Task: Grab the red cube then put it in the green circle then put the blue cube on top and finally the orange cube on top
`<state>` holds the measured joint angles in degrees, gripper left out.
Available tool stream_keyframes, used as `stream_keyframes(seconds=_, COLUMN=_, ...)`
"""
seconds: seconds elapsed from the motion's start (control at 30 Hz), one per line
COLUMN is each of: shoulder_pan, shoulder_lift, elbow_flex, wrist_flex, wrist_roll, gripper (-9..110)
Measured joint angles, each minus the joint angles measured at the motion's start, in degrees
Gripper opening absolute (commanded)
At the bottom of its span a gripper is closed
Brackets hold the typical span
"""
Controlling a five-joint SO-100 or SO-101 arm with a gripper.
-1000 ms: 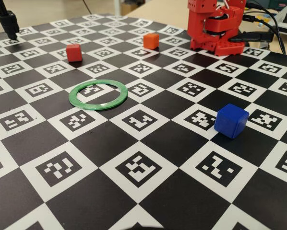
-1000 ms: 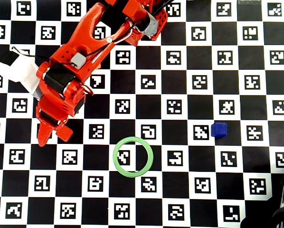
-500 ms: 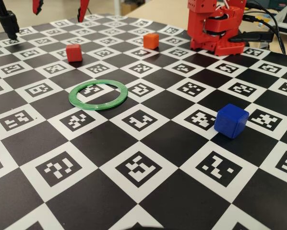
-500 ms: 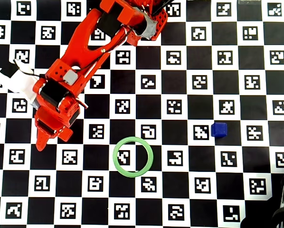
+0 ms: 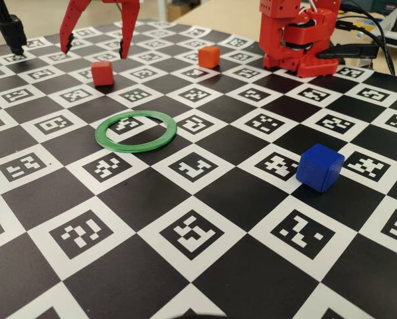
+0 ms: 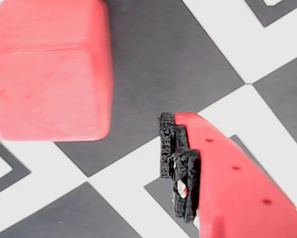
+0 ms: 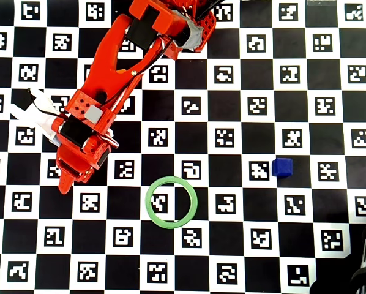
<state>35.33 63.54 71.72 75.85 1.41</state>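
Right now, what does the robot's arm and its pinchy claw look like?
The arm is bright red plastic with black motor blocks, a small grey square part and thin wires. A white piece sticks out near its wrist. The gripper has two long, pointed red fingers, both edged with black padding.

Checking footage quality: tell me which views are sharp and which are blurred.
Wrist view: the red cube is close, soft and washed out, the finger sharper. Fixed view: crisp on the blue cube. Overhead view: even light, sharp markers.

Bright even light, soft shadows; wrist view blurred close-up.
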Motion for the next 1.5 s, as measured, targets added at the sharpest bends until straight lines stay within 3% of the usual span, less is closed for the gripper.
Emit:
stream_keyframes(seconds=0.93, shoulder_pan=0.2, shoulder_lift=-6.5, elbow_flex=0.7, wrist_flex=-5.9, wrist_roll=-1.2, gripper=45)
stream_keyframes(seconds=1.5, shoulder_pan=0.4, shoulder_lift=-6.5, elbow_flex=0.7, wrist_flex=-6.6, wrist_roll=-1.2, gripper=25)
